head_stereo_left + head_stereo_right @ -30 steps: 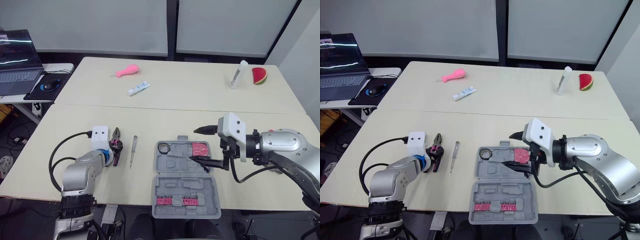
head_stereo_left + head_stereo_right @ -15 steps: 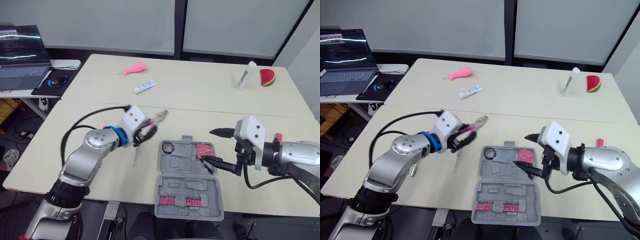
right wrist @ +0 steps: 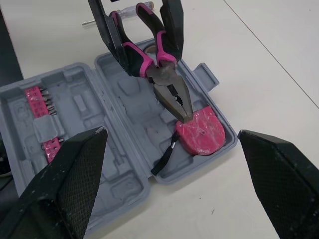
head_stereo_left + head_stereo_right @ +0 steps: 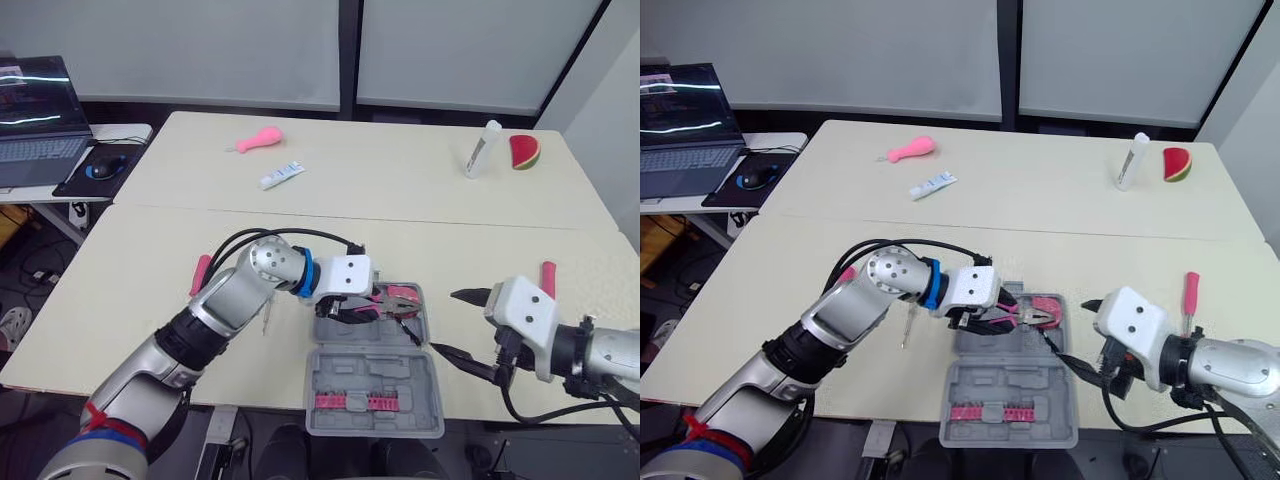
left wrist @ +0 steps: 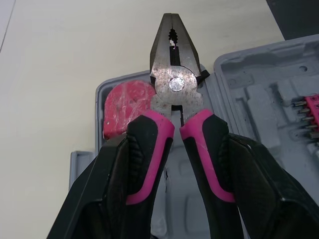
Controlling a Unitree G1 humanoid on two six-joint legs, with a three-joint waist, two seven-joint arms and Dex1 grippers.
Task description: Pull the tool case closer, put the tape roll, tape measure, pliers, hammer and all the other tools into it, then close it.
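The grey tool case (image 4: 372,376) lies open near the table's front edge, with a row of pink bits (image 4: 347,402) in its near half. My left gripper (image 4: 352,306) is shut on the pink-handled pliers (image 5: 174,84) and holds them low over the case's far half, nose toward the red tape measure (image 3: 200,132) lying there. To the right of the case my right gripper (image 4: 463,327) stands open with nothing in it. A screwdriver (image 4: 907,325) lies left of the case, partly behind my left arm.
A pink-handled tool (image 4: 200,275) lies left of my left arm and another (image 4: 1189,293) at the right. On the far table are a pink object (image 4: 255,140), a tube (image 4: 278,177), a white bottle (image 4: 478,148) and a watermelon slice (image 4: 520,151). A laptop (image 4: 30,120) sits far left.
My left arm swung right with the pliers, from the table left of the case to over its far half. My right gripper drew back from the case to its right.
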